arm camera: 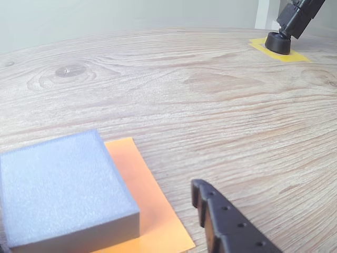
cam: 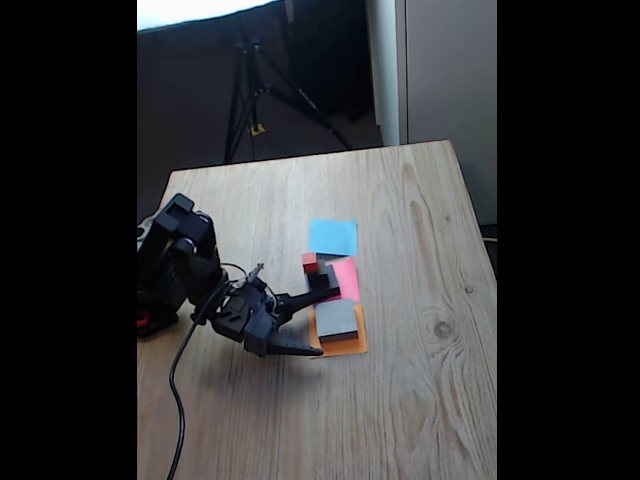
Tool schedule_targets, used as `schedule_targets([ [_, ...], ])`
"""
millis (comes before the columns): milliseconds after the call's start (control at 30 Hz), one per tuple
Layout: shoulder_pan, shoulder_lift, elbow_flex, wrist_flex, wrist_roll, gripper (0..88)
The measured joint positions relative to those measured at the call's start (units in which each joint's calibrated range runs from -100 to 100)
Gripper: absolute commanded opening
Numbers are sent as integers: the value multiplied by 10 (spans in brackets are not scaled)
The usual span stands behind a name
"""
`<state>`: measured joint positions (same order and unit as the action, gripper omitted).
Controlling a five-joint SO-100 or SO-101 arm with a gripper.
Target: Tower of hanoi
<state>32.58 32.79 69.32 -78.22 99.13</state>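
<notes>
In the fixed view we see the gripper [cam: 305, 325] spread beside the large grey block [cam: 336, 319] on orange paper [cam: 343, 346] — the red cube [cam: 310, 262] and a dark block [cam: 322, 282] sit by the pink paper [cam: 347, 277]; 1 blue paper [cam: 333, 237] lies beyond. In the wrist view we read no writing — a tripod foot [arm camera: 278, 43] stands on yellow tape [arm camera: 296, 55].

In the wrist view, a large light blue-grey block [arm camera: 60, 187] sits on an orange paper square [arm camera: 150, 211] at lower left on the wooden worktop [arm camera: 200, 100]. One black gripper finger [arm camera: 226, 221] juts in from the bottom edge. A black foot [arm camera: 277, 43] rests on a yellow patch [arm camera: 295, 55] at upper right.
</notes>
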Motion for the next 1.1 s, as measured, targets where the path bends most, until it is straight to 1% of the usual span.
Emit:
schedule_targets([
  [1100, -14, 49, -40, -28, 0, 504],
])
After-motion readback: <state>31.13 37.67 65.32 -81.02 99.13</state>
